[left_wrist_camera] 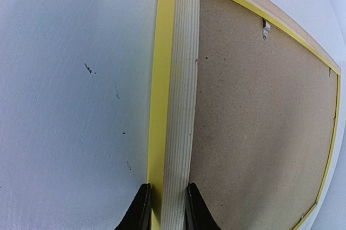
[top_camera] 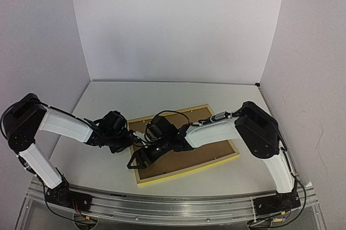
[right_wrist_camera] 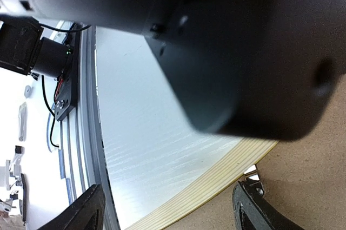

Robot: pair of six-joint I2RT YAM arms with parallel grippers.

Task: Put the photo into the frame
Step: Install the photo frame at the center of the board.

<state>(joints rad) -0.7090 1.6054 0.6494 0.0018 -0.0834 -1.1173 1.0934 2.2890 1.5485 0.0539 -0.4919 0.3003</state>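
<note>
The frame [top_camera: 189,171] lies face down on the table, its thin yellow edges around a brown backing board [top_camera: 219,150]. My left gripper [top_camera: 130,136] is shut on the frame's left rail; in the left wrist view the rail [left_wrist_camera: 178,105] runs between the closed fingertips of the gripper [left_wrist_camera: 166,208]. My right gripper [top_camera: 141,157] is open over the frame's near left corner. In the right wrist view it [right_wrist_camera: 170,211] spans the frame's edge [right_wrist_camera: 216,178], and one finger [right_wrist_camera: 254,208] is beside a small metal tab [right_wrist_camera: 250,173]. The photo is not in view.
The backing board [left_wrist_camera: 259,132] fills the frame, with a metal tab [left_wrist_camera: 266,30] at its far side. A dark, blurred arm housing [right_wrist_camera: 243,51] hangs close over the right wrist camera. The metal rail [right_wrist_camera: 86,105] runs along the table's near edge. White walls enclose the table.
</note>
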